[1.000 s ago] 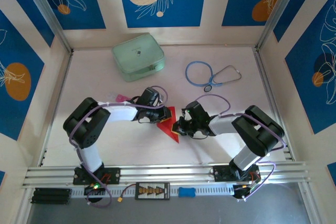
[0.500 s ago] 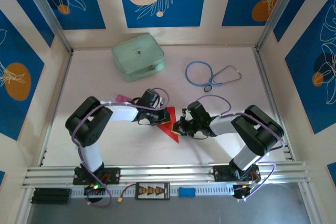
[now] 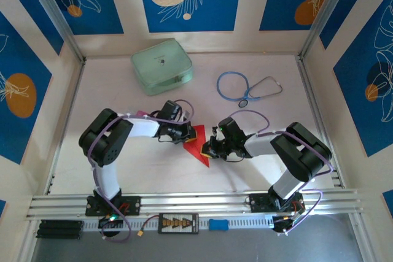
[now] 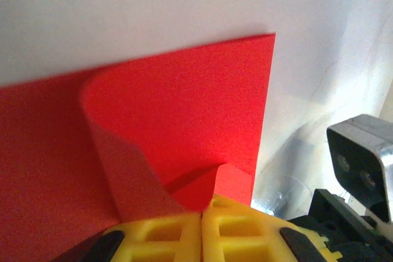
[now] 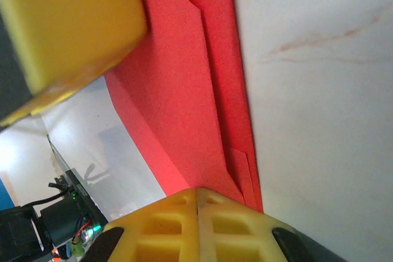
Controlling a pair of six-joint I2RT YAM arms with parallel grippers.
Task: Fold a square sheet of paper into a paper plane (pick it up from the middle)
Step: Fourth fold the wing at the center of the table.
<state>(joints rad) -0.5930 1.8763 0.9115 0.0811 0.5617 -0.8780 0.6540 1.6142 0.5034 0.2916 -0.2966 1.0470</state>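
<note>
Top external view: the pale white table (image 3: 110,90) carries a pale green zipped case (image 3: 161,65) near its far edge, left of the middle. A blue-tubed stethoscope (image 3: 245,87) lies near the far edge toward the right. The bright red paper (image 3: 201,154), already folded into a narrow pointed shape, lies flat at the middle of the table, nearer the near edge, between the two arms. A small pink object (image 3: 141,113) peeks out beside the left arm.

The left gripper (image 4: 201,237) has its yellow fingers pressed together, and a curled flap of the red paper (image 4: 184,108) rises into them, so I judge it pinched. The right gripper (image 5: 198,225) is likewise fully closed, its tips on the stacked edges of the red paper (image 5: 178,90). Whether it pinches or only presses there I cannot tell.

The step in hand looks like turning a flap over to make the next fold. To do it well, the right gripper should pin the layers firmly. The left should carry its flap low and straight across, so that the edges line up before any crease is pressed. A pull upward could drag the whole sheet or tear it.

Against a second ago, the left arm has swung slightly toward the far edge and its gripper has drawn back a little to the left, uncovering more of the paper's upper corner. The right arm has barely shifted.
</note>
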